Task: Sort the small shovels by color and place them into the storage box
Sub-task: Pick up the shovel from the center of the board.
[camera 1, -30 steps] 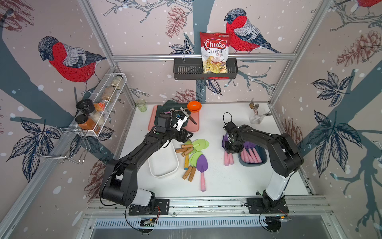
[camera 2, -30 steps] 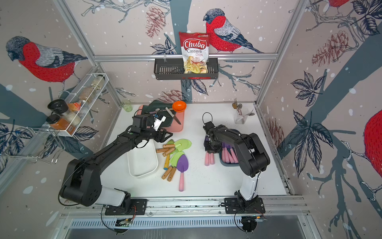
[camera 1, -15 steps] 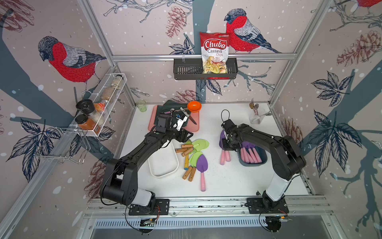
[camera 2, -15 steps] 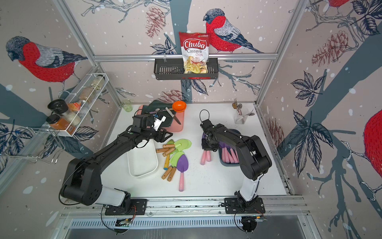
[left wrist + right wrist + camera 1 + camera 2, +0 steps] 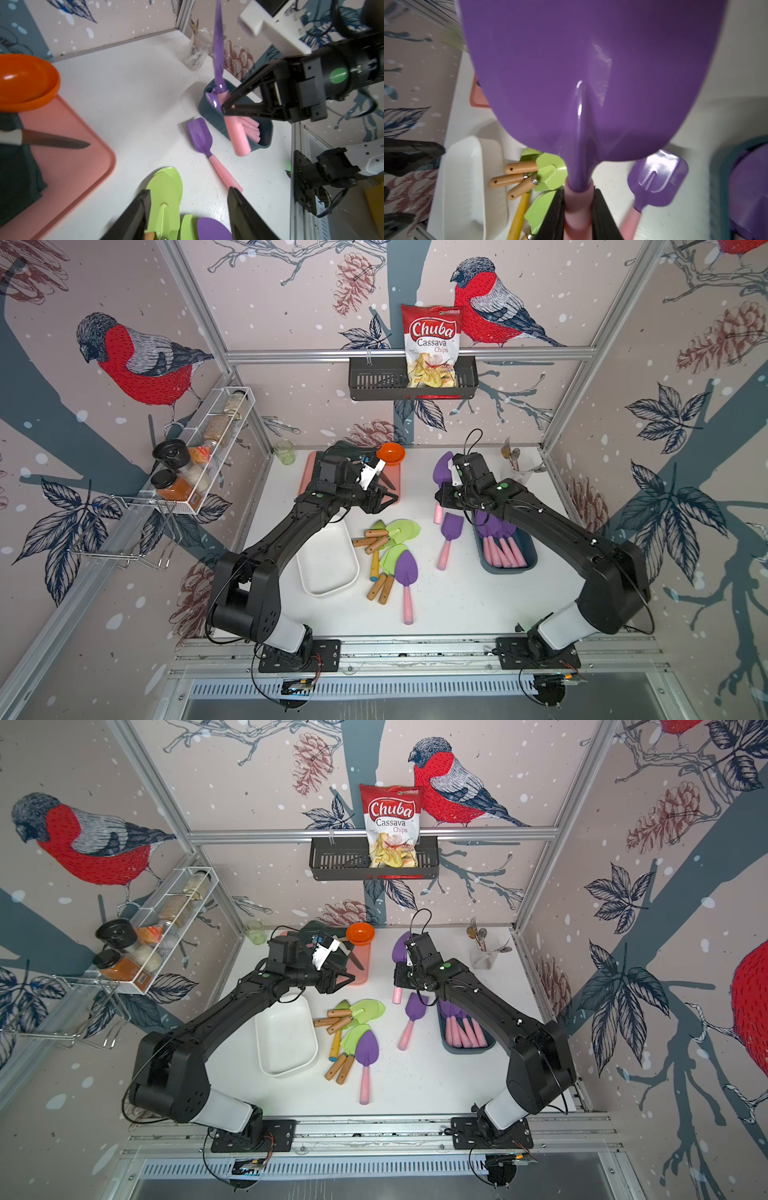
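White tabletop under you, operator, closed in on three sides by bird-print panels, with the mounting rail along the 6 o'clock edge. Your widest free room is the bare strip just ahead of that rail, and there's another open patch at 12 o'clock towards the back wall.

At 6 o'clock a pointed purple shovel lies flat, pink handle aimed at you. It touches the green shovels near centre, which have light-green blades and wooden handles, plus one yellow handle, all heaped and overlapping. The white tray sits just beside them at 9 o'clock. At 3 o'clock the dark blue box holds a row of purple shovels, pink handles towards you. Between box and heap lies a square-bladed purple shovel.

Your right gripper is pinched tight on the pink handle of the held shovel, glossy purple blade up, lifted clear of the table at 1 o'clock by the box's far end. Your left gripper hovers at 11 o'clock, fingers spread, just past the green blades.

Beside it is the pink cutting board, carrying a knife and an orange bowl. A glass of spoons stands at 2 o'clock. On the back wall, a black basket carries a red bag reading "Chuba Cassava Chips".
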`<state>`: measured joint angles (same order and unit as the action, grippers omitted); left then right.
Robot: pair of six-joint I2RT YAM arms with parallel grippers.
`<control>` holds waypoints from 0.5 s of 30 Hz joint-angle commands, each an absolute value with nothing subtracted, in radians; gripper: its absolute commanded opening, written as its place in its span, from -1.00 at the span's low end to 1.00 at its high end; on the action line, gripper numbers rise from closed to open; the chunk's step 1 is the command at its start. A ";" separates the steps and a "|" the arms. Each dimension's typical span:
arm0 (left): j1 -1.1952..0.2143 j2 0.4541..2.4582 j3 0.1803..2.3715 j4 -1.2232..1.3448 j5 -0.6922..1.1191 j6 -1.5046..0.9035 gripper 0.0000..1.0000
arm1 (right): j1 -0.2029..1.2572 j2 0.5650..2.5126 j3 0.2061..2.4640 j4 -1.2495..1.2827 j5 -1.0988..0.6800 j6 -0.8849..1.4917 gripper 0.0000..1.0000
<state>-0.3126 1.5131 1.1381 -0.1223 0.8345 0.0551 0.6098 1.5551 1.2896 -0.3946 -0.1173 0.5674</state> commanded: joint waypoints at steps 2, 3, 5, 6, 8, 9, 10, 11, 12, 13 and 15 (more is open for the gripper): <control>-0.343 1.531 1.191 -0.126 0.936 0.051 0.24 | 0.637 1.545 1.284 -0.075 -0.200 0.669 -0.95; -0.348 1.535 1.195 -0.126 0.935 0.052 0.25 | 0.640 1.545 1.278 -0.041 -0.205 0.683 -0.95; -0.359 1.544 1.201 -0.129 0.921 0.054 0.22 | 0.646 1.543 1.258 0.052 -0.235 0.713 -0.96; -0.360 1.548 1.201 -0.130 0.917 0.054 0.17 | 0.647 1.545 1.252 0.082 -0.244 0.724 -0.96; -0.362 1.554 1.203 -0.130 0.912 0.055 0.12 | 0.650 1.547 1.243 0.134 -0.266 0.739 -0.96; -0.362 1.555 1.203 -0.129 0.909 0.054 0.11 | 0.650 1.549 1.242 0.146 -0.272 0.742 -0.96; -0.364 1.555 1.204 -0.129 0.909 0.055 0.10 | 0.650 1.549 1.242 0.157 -0.277 0.744 -0.96; -0.364 1.555 1.203 -0.130 0.915 0.057 0.08 | 0.651 1.552 1.242 0.166 -0.285 0.744 -0.96; -0.364 1.555 1.204 -0.129 0.918 0.058 0.06 | 0.651 1.555 1.242 0.171 -0.291 0.745 -0.96; -0.365 1.555 1.205 -0.129 0.921 0.058 0.05 | 0.652 1.560 1.241 0.178 -0.298 0.750 -0.96; -0.369 1.557 1.205 -0.126 0.920 0.056 0.01 | 0.653 1.569 1.245 0.190 -0.313 0.755 -0.96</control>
